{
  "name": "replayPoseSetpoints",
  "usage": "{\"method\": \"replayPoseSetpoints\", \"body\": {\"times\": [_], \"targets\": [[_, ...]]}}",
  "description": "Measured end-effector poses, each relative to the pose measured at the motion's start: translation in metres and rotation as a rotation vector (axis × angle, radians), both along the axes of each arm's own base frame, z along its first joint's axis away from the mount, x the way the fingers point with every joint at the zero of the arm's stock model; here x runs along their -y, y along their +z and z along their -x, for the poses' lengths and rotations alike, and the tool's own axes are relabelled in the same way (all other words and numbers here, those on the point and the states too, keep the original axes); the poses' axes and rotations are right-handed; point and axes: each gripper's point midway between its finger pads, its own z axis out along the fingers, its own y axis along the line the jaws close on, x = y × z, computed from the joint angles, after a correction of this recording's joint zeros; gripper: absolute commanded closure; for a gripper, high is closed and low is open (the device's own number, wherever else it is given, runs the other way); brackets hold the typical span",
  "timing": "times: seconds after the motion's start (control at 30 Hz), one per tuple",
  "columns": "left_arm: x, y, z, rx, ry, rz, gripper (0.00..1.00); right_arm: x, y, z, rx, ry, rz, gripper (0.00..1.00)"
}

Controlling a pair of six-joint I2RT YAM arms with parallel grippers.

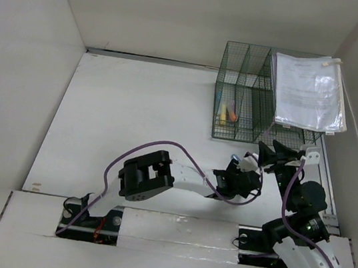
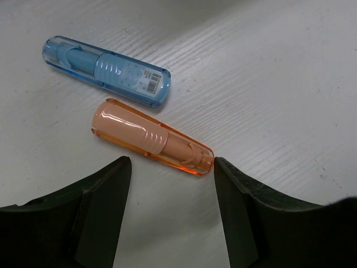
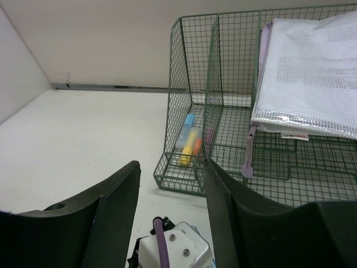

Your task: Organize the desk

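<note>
The white desk [image 1: 135,114] carries two highlighters near its right side. In the left wrist view an orange highlighter [image 2: 152,137] and a blue highlighter [image 2: 106,71] lie side by side on the desk [image 2: 279,84]. My left gripper [image 2: 173,162] hangs open just above them, and the orange one's end sits right at its right fingertip [image 2: 223,167], not gripped. From above, the left gripper [image 1: 237,173] is beside the right gripper [image 1: 271,151]. My right gripper [image 3: 171,164] is open and holds nothing, facing the rack.
A dark green wire-mesh rack [image 1: 246,93] stands at the back right, with blue, yellow and orange highlighters [image 3: 189,146] in its left compartment. A mesh pouch of papers [image 1: 310,93] leans on its right part. White walls enclose the desk.
</note>
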Motion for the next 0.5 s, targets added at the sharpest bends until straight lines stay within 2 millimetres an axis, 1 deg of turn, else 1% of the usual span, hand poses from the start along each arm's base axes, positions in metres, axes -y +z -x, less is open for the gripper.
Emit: {"method": "replayPoseSetpoints", "body": {"times": [0.2, 0.23, 0.27, 0.33, 0.37, 0.5], "targets": [[-0.006, -0.001, -0.005, 0.026, 0.021, -0.035, 0.42, 0.0, 0.0, 0.0, 0.0, 0.0, 0.0, 0.45], [-0.006, -0.002, -0.007, 0.031, 0.025, -0.042, 0.43, 0.0, 0.0, 0.0, 0.0, 0.0, 0.0, 0.45], [-0.006, -0.002, -0.008, 0.037, 0.029, -0.049, 0.49, 0.0, 0.0, 0.0, -0.001, 0.001, 0.001, 0.45], [-0.007, -0.003, -0.011, 0.048, 0.039, -0.059, 0.52, 0.0, -0.001, 0.0, -0.002, 0.001, 0.001, 0.45], [-0.009, -0.003, -0.011, 0.052, 0.043, -0.065, 0.56, -0.001, -0.001, -0.001, -0.004, 0.002, 0.002, 0.45], [-0.019, -0.005, -0.014, 0.076, 0.064, -0.083, 0.58, -0.003, -0.004, -0.002, -0.014, 0.01, 0.009, 0.45]]}}
